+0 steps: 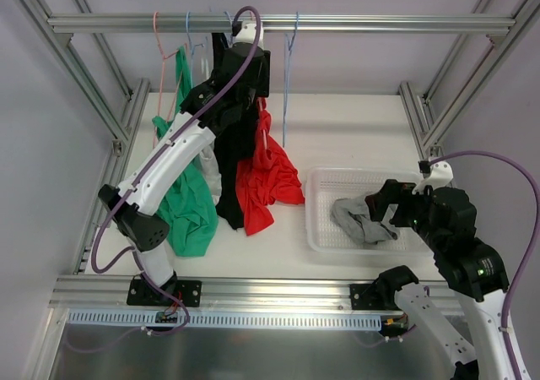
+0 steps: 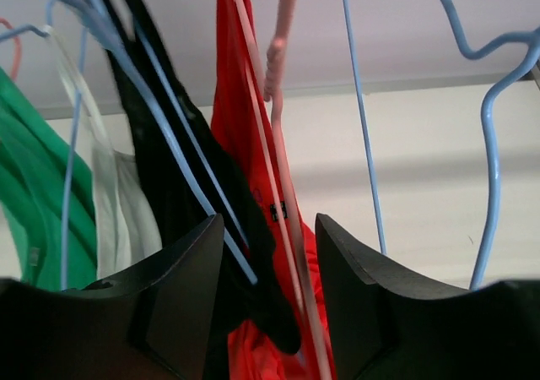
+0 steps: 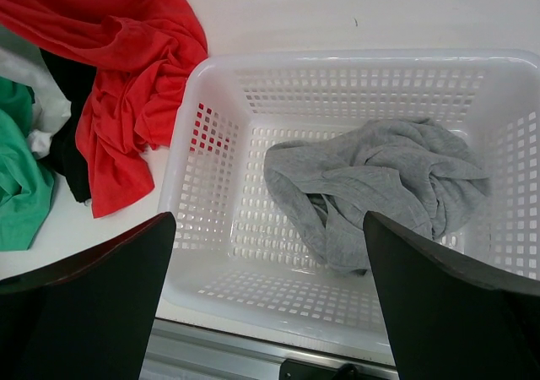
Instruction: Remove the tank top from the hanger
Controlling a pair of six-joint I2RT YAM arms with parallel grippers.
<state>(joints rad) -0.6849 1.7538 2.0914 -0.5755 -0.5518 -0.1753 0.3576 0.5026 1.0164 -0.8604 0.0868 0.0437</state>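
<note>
Near edge: aluminium frame (image 1: pixel 278 289) beam, then a white matte surface (image 1: pixel 354 135) with pale walls around it. My right claw (image 3: pixel 268 219) hangs spread over a white perforated plastic basket (image 3: pixel 190 169), pinching nothing. A crumpled gray knit garment (image 3: pixel 380 177) lies inside. Left of the basket, soft wrinkled hems pool on the surface: green tank top (image 1: pixel 190 203), black tank top (image 1: pixel 229 177), red tank top (image 1: pixel 270 181). Farther back all three hang from thin wire hangers on the metal rail (image 1: pixel 380 23). My left claw (image 2: pixel 270 228) is up there, jaws apart, with a black strap and red fabric between them; contact unclear. The red tank top is bright, bunched lengthwise, with a pink hanger (image 2: pixel 278 51) against it. A bare blue hanger (image 1: pixel 288 84) hangs just beside.
</note>
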